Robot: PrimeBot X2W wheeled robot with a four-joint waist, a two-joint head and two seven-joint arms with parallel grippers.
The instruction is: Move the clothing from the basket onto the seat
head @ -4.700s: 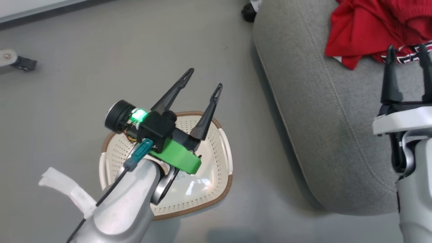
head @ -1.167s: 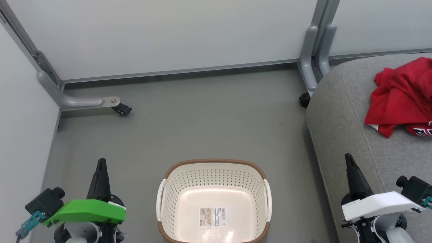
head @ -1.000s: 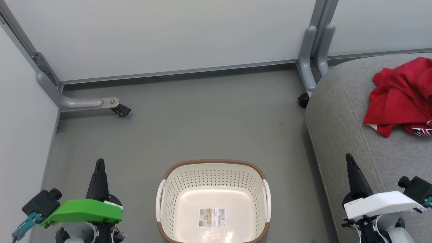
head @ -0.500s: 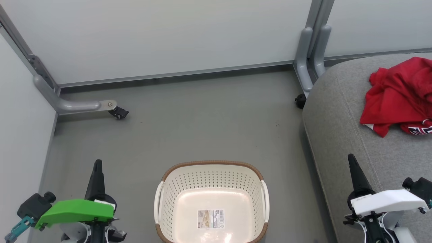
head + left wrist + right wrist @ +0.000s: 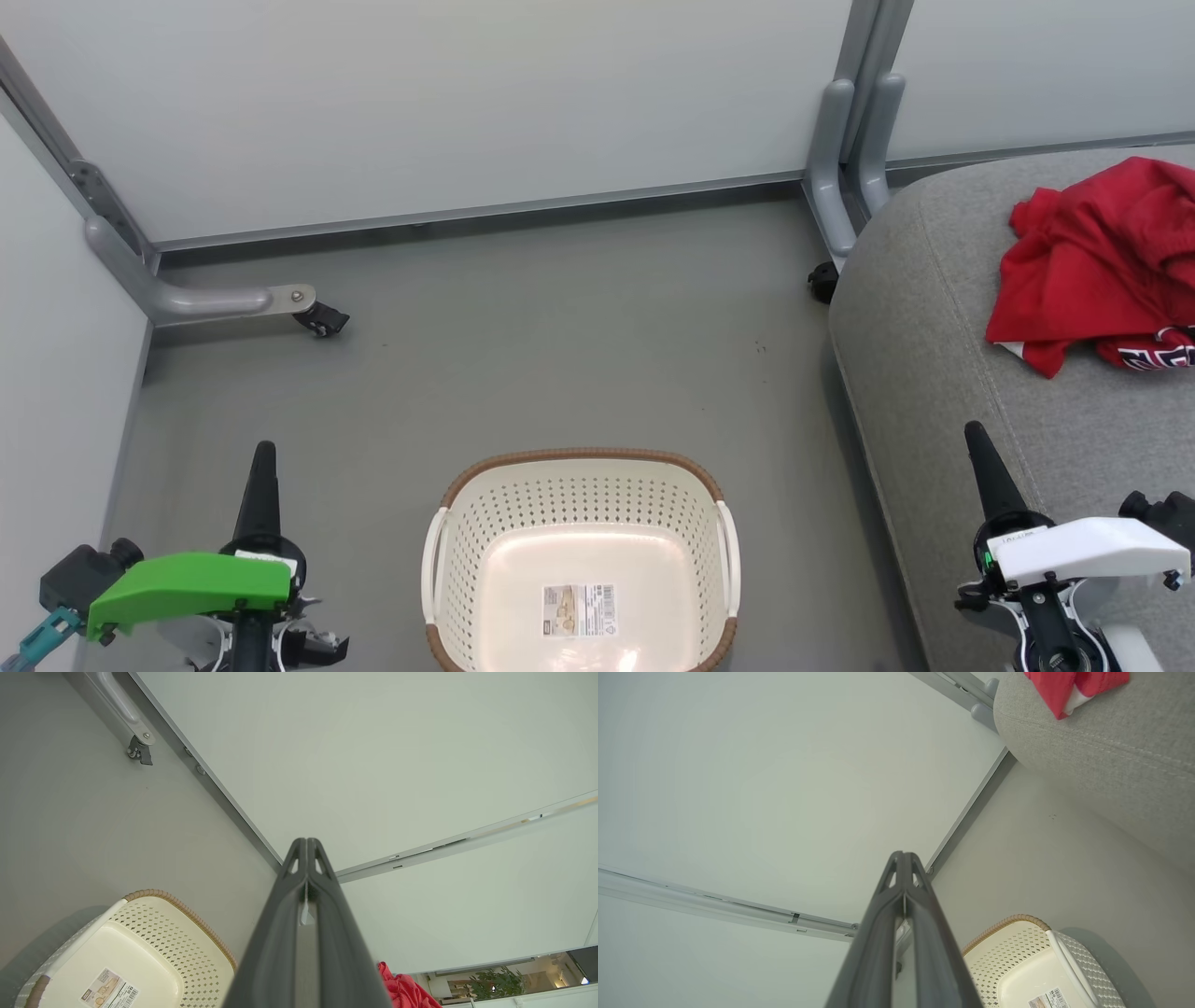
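Note:
The red clothing (image 5: 1102,261) lies crumpled on the grey seat (image 5: 934,392) at the right, and a corner of the clothing (image 5: 1069,690) also shows in the right wrist view. The cream basket (image 5: 579,560) with a brown rim stands on the floor at bottom centre, with just a paper label on its bottom. My left gripper (image 5: 262,457) is shut at the lower left, well left of the basket, holding nothing. My right gripper (image 5: 976,437) is shut at the lower right over the seat's front edge, also holding nothing. Both point up the head view.
Pale partition walls (image 5: 467,93) stand behind the floor and at the left. Grey metal feet with castors (image 5: 322,320) reach onto the floor at the left and beside the seat (image 5: 823,280). Bare grey floor (image 5: 560,345) lies between wall and basket.
The head view has drifted a little, shifting the scene left and down. Since several seconds ago both arms have drawn back to the lower corners, and both grippers have gone from open to shut.

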